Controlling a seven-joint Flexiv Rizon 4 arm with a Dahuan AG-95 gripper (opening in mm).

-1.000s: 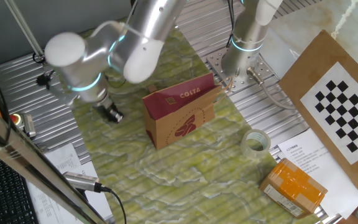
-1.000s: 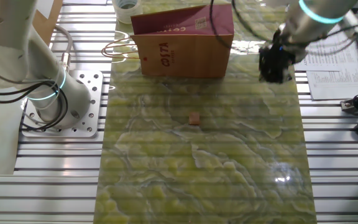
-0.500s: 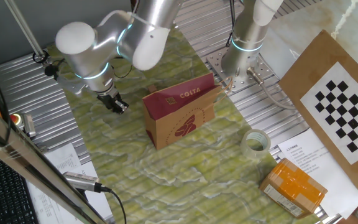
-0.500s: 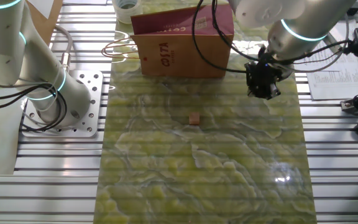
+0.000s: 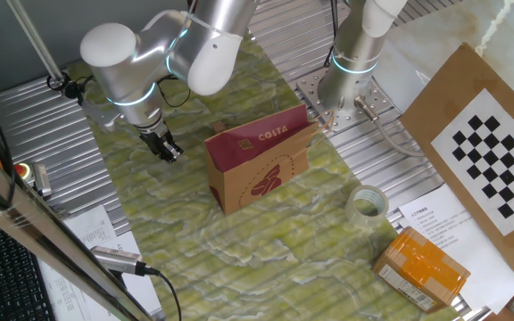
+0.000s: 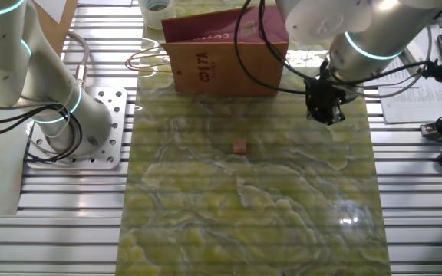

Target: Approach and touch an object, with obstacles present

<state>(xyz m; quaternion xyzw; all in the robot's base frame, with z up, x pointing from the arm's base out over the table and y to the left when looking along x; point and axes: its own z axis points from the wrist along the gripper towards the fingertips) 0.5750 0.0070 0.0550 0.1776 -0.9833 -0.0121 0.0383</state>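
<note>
Hovering gripper, cube untouched

Hanging over the green marbled mat, the gripper points down beside the Costa paper bag. Its dark fingers look drawn close together with nothing between them, though the gap is too small to judge surely. The small brown cube lies on the mat, well apart from the gripper and in front of the bag.

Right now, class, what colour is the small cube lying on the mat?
Reddish-brown; the small cube shows best in the view facing the bag's handles.
</note>
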